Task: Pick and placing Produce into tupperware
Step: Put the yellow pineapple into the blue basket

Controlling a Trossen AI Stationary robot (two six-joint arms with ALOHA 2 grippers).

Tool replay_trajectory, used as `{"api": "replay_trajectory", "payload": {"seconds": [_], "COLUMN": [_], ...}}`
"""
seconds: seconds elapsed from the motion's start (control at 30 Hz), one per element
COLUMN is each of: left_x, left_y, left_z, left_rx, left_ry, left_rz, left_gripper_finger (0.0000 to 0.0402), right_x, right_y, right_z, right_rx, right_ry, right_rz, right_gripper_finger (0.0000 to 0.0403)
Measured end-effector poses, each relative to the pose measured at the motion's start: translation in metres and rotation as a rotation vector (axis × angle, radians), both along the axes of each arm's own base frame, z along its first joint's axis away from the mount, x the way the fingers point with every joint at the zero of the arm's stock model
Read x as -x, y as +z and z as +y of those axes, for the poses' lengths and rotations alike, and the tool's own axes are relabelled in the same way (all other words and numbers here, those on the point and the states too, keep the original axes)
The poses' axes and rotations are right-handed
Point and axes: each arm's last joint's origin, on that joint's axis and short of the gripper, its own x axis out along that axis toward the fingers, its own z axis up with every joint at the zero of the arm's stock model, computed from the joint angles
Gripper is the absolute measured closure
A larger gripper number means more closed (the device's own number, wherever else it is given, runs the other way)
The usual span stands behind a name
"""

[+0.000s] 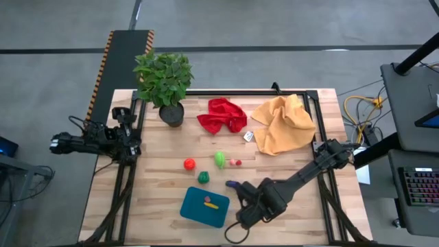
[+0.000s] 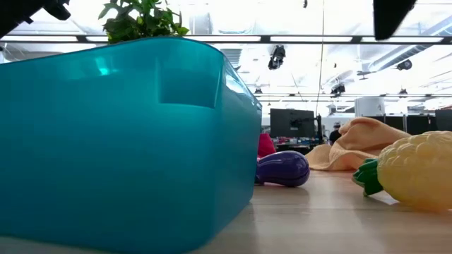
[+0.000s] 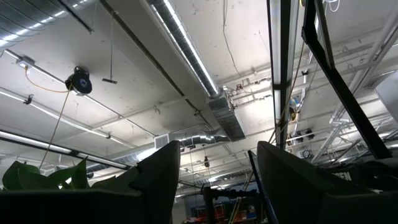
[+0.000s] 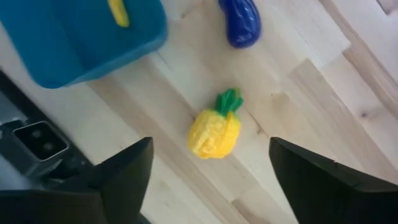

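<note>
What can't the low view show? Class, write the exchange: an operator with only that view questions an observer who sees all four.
Operator: Is the blue box empty?
Observer: No. The right wrist view shows a yellow piece inside it.
Operator: Is the pineapple held?
Observer: No. It lies on the table below the right gripper, whose fingers are open.
Operator: Where is the left gripper?
Observer: At the table's left edge, open, pointing at the ceiling.
</note>
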Motion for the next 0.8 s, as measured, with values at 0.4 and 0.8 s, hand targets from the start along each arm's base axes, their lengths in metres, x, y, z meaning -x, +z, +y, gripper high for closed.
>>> {"api": "replay_trajectory", "payload": {"seconds": [0.4, 0.8], "left_x": [0.000, 0.000], "left_y": [0.000, 0.000], "left_z": [0.000, 0.000], "left_rx": [0.000, 0.000], "left_ry": [0.000, 0.000], "left_rz": [-0.001, -0.001], "left_gripper_finger": [0.0202, 0.0202], "right_x": [0.011, 0.004], "right_y": [-0.042, -0.075], "right_z": [-0.002, 0.004], "right_rx": [0.005, -0.099], "right_ry": [-0.215, -0.187], "right_rz": [0.085, -0.001], "right_gripper_finger": [0.0049, 0.0051]}}
